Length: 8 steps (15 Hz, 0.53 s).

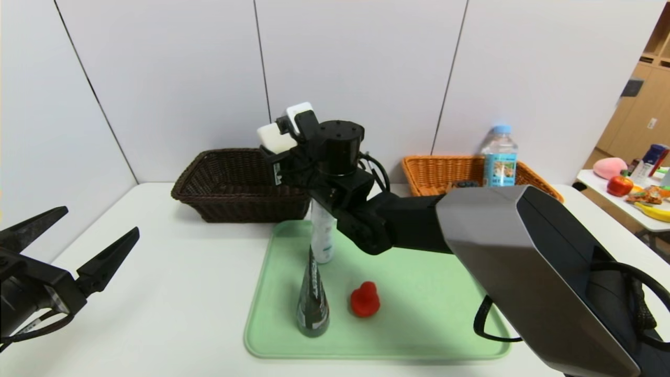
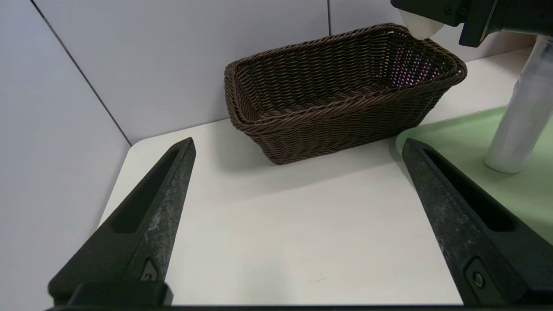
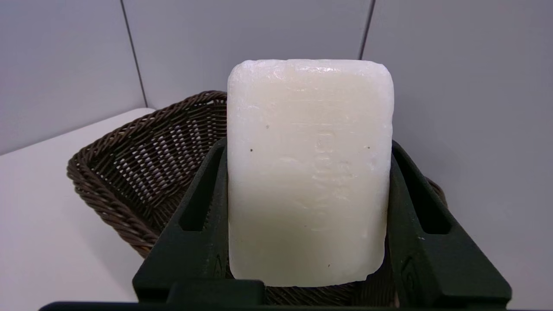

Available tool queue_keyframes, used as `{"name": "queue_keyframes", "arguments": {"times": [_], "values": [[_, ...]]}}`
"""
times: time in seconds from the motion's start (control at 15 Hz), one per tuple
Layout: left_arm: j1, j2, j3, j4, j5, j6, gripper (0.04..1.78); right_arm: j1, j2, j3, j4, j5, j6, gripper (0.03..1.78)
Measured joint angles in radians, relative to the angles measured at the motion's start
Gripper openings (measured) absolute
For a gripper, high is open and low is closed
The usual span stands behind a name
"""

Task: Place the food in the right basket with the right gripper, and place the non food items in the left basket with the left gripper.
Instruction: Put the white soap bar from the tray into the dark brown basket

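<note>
With the soap bar (image 3: 309, 172) over the dark basket (image 2: 341, 93) for release, the right pincer (image 3: 309, 242) is opening around it, while the left pincer (image 2: 298, 224) waits near, spread wide and empty.

Near-left table (image 1: 172, 293): bare, we see open passage to dark basket (image 1: 238, 183) | dark basket's right end: we find the right gripper (image 1: 277, 149) opening around soap (image 1: 275, 137) above it | tray (image 1: 419, 293): spray bottle (image 1: 322, 235), cone tube (image 1: 312, 301), red duck (image 1: 365, 299) stand left-centre; right arm crosses its far right.
</note>
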Motion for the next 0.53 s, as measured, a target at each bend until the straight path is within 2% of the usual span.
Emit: {"name": "queue_keyframes", "arguments": {"times": [0.27,0.53], "values": [[0.000,-0.002,-0.001,0.000,0.000,-0.001,1.69,-0.007,0.003,0.001,-0.024,0.001,-0.002,1.30],[0.000,-0.007,0.000,0.000,0.000,-0.004,1.69,-0.005,0.006,0.001,-0.047,0.000,-0.003,1.46]]}}
